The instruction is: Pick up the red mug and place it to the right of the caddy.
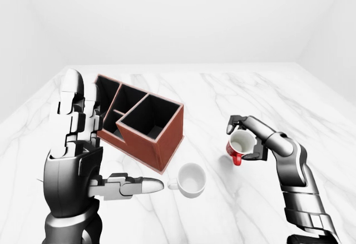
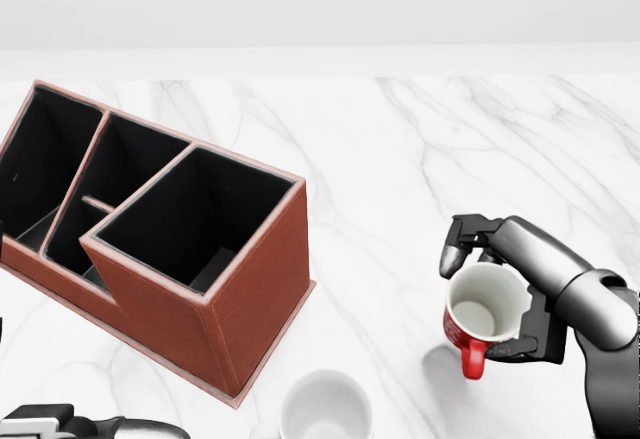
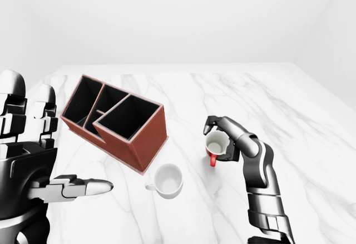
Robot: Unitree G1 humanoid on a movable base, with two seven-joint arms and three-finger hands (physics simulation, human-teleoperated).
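The red mug (image 2: 462, 325), white inside, hangs just above the marble table (image 2: 450, 139), and its shadow lies below it. My right hand (image 2: 495, 294) is shut on its rim and wall, with the handle pointing toward the bottom of the head view. The mug is right of the brown caddy (image 2: 250, 289), a box with several black compartments, and a wide gap separates them. My left hand (image 1: 89, 138) is raised at the left of the left-eye view, open, fingers straight and thumb out, holding nothing.
A white mug (image 2: 325, 409) stands on the table just below the caddy's near corner, left of the red mug. The table's right edge (image 3: 334, 127) shows in the right-eye view. Pale walls surround the table.
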